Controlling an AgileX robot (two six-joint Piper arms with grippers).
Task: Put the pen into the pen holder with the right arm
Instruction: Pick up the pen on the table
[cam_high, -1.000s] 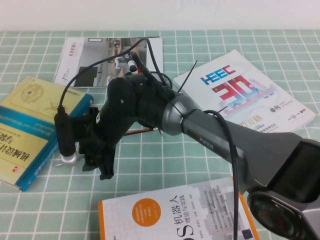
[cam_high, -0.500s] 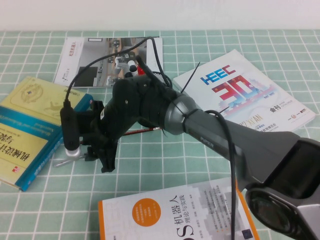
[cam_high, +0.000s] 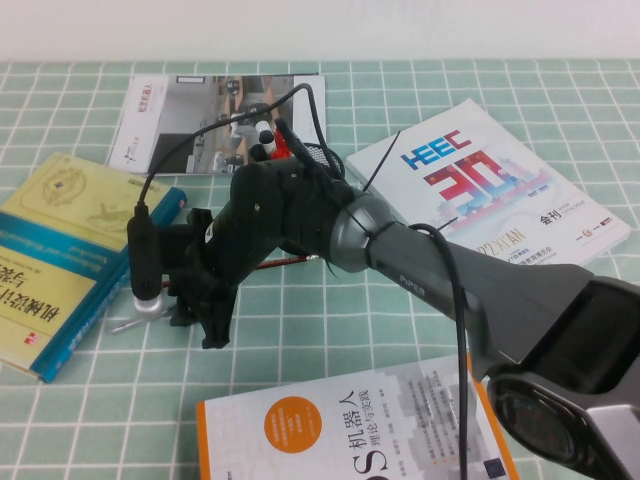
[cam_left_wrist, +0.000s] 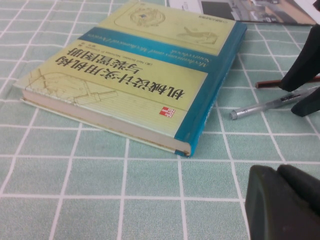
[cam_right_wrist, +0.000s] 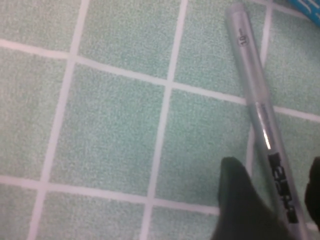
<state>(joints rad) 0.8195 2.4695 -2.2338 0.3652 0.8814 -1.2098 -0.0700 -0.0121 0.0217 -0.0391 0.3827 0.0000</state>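
Note:
The silver-grey pen (cam_right_wrist: 260, 115) lies flat on the green checked cloth beside the teal book; it also shows in the left wrist view (cam_left_wrist: 265, 106), and only its end (cam_high: 122, 325) shows in the high view. My right gripper (cam_high: 205, 325) is reached across to the left, low over the pen. It is open (cam_right_wrist: 280, 200), one finger on each side of the pen's barrel. The black mesh pen holder (cam_high: 318, 155), with markers in it, stands behind the right arm and is mostly hidden. My left gripper (cam_left_wrist: 285, 205) is shut and empty, near the book's corner.
A teal and yellow book (cam_high: 55, 250) lies at the left, right beside the pen. A dark red pencil (cam_high: 285, 262) lies under the right arm. An orange and white book (cam_high: 340, 430) is at the front, and brochures (cam_high: 490, 180) (cam_high: 170, 120) lie at the back.
My right gripper has shifted slightly right and settled lower around the pen. The pen has not moved.

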